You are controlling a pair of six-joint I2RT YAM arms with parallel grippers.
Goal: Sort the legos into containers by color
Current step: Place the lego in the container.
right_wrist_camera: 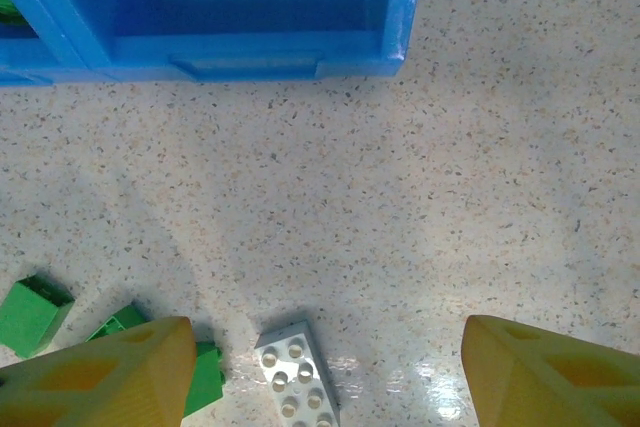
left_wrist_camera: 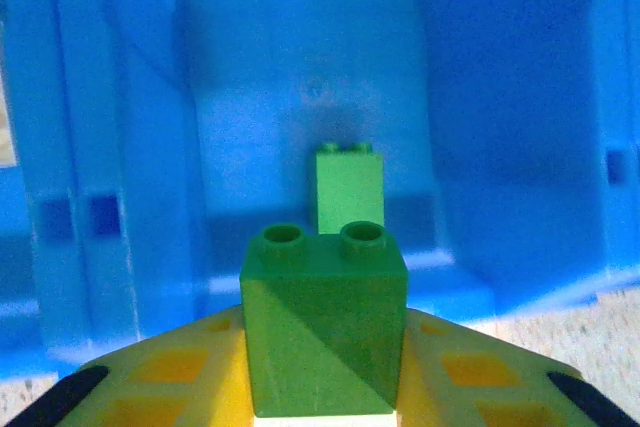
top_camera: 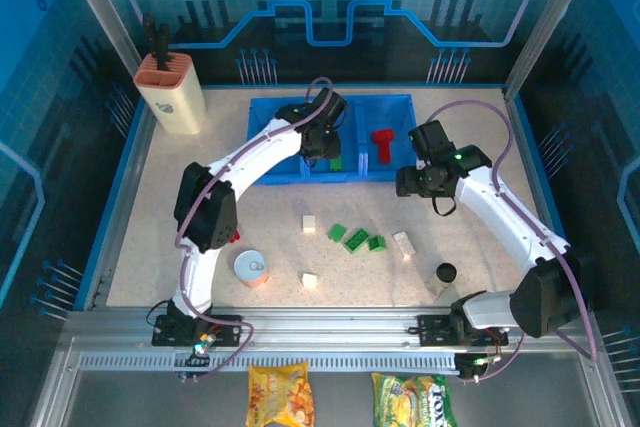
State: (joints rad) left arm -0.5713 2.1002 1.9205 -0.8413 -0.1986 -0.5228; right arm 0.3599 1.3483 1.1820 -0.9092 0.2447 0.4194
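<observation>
Right jaws: wide apart, empty, above white studded plastic brick point(right_wrist_camera: 297, 372) on speckled bench point(right_wrist_camera: 500, 197).
Left jaws: clamped on dark green 2-stud plastic brick point(left_wrist_camera: 323, 337).
Tray: blue translucent 3-compartment plastic tray point(top_camera: 265, 122); light green brick point(left_wrist_camera: 350, 187) middle, red brick point(top_camera: 383, 144) right.

The left arm stretches far forward with its claw point(left_wrist_camera: 322, 387) clamped on a green lego point(left_wrist_camera: 323, 332), while the right arm bends at the elbow, its claw point(right_wrist_camera: 328, 342) pointing downward, jaws apart and holding nothing.
</observation>
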